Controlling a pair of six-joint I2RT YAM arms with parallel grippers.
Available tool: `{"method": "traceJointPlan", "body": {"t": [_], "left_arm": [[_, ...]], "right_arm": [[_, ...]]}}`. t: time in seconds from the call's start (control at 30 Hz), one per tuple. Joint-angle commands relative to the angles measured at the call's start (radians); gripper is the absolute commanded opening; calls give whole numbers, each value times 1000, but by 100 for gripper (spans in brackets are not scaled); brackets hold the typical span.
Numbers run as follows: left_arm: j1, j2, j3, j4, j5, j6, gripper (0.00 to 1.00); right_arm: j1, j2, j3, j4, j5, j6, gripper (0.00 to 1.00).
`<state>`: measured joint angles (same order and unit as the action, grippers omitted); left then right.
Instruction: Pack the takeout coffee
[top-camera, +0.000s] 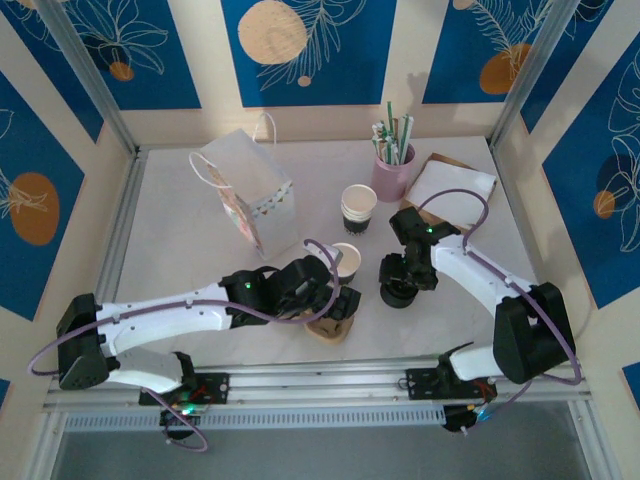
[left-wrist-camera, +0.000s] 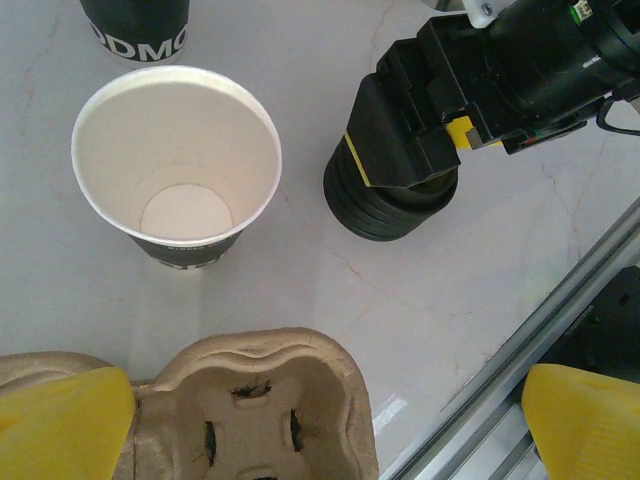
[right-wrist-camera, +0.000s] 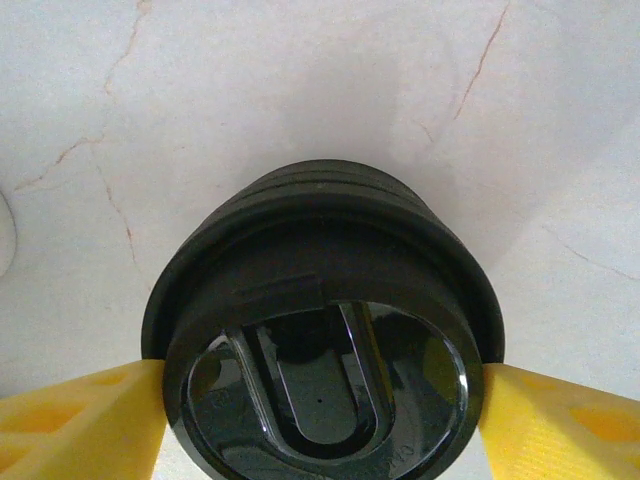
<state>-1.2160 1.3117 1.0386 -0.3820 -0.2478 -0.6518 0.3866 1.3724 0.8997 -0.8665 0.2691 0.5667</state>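
— Whereabouts of the small white paper cup with the dark band at its base (left-wrist-camera: 175, 150)?

— Upright on the pale marble-look table (left-wrist-camera: 320, 290), mouth open, nothing inside, no lid on. Just behind the moulded brown pulp cup carrier (left-wrist-camera: 265, 400) and beside the stack of round black plastic lids (left-wrist-camera: 385, 205), touching neither.

— So not yet a finished takeout coffee?

— Not yet. Lacks its lid, and sits neither in the carrier nor in the white paper bag with string handles (top-camera: 250, 200), which stands near, farther back on the table.

— Any lid being fetched?

— Looks that way. Down over the stack with the right gripper (right-wrist-camera: 320, 372), a yellow pad (right-wrist-camera: 80, 420) touching each side of the topmost lid (right-wrist-camera: 320, 400), closed in on its rim. No lift to be seen, and hard to judge how firm the hold.

— And the left gripper (left-wrist-camera: 320, 430)?

— Hangs over the carrier, fingers (left-wrist-camera: 585, 420) spread wide apart, holding nothing.

— Remaining, then?

— By the look of it, nearly everything. Lifting one lid clear of the stack, pressing it onto the cup, seating the capped cup in a carrier pocket, perhaps loading the lot into the bag. Nothing packed so far.
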Motion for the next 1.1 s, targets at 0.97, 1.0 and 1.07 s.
{"method": "traceJointPlan", "body": {"t": [0.97,1.0,1.07], "left_arm": [[-7,22,5,17,-7,-24,98],[-5,26,5,27,4,-42,93],[-4,32,-22,108,60,-107,75]], "right_arm": [[-10,-92,3,-42,-5,27,68],[-12,-92,2,-41,-9,28,68],[-16,-92,-1,-41,-21,28,68]]}}
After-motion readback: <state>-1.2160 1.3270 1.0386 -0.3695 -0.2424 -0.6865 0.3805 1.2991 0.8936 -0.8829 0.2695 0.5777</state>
